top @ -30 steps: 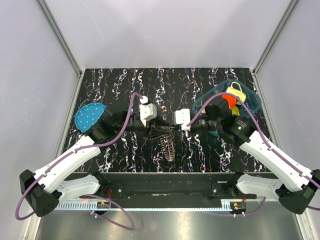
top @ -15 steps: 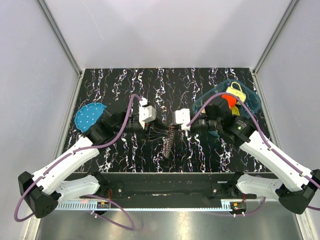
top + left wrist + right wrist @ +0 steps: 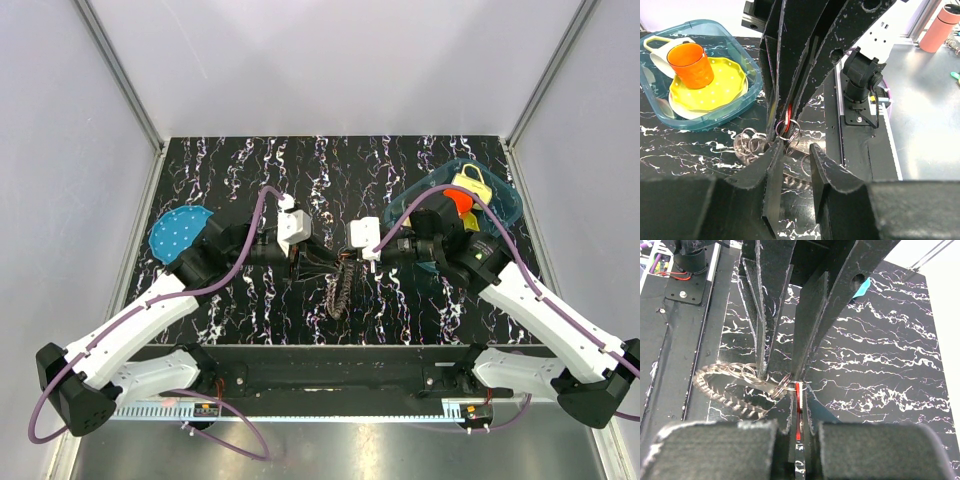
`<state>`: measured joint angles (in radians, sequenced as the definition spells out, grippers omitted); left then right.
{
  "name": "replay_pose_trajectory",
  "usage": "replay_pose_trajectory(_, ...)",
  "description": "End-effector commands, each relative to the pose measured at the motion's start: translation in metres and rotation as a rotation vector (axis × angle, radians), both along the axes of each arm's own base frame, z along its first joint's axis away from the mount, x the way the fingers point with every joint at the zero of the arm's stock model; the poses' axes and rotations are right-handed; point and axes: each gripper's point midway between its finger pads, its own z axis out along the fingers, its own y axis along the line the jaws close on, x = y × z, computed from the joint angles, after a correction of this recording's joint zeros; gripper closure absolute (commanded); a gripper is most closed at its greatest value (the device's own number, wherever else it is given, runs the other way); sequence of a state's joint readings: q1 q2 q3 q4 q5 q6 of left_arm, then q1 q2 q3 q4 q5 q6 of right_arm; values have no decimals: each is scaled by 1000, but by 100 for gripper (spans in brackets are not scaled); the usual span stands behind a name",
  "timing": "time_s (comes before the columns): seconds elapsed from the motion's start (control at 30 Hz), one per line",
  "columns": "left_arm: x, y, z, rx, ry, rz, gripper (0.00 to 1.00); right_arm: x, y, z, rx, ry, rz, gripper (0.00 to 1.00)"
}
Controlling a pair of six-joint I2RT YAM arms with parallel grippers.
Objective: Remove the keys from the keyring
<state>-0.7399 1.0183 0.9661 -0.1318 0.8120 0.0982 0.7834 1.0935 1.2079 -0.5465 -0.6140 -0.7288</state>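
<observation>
At 3 o'clock of the keyring (image 3: pixel 783 382) the right gripper (image 3: pixel 798 399) pinches the red piece (image 3: pixel 798 425), at 9 the left gripper (image 3: pixel 792 155) straddles it, narrowly spread, and the keys (image 3: pixel 338 292) trail toward 6.

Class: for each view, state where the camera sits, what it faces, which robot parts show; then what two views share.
Top external: overhead behind bases, looking down on table; both arms show.
Left wrist: looks rightward toward tray; own left pincer.
Right wrist: looks leftward over keys; own right pincer.
Shared: wrist views both show the red piece.
</observation>
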Motion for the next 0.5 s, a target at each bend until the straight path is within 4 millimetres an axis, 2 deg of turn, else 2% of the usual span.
replay_pose_trajectory(0.0,-5,-5,18,-55,-30,-44,71,4,3,30,80,-71,-2,100)
replay_pose_trajectory(0.47,-7,-10,16,-46,17,-77,79,5,1,27,77,-93,-7,100)
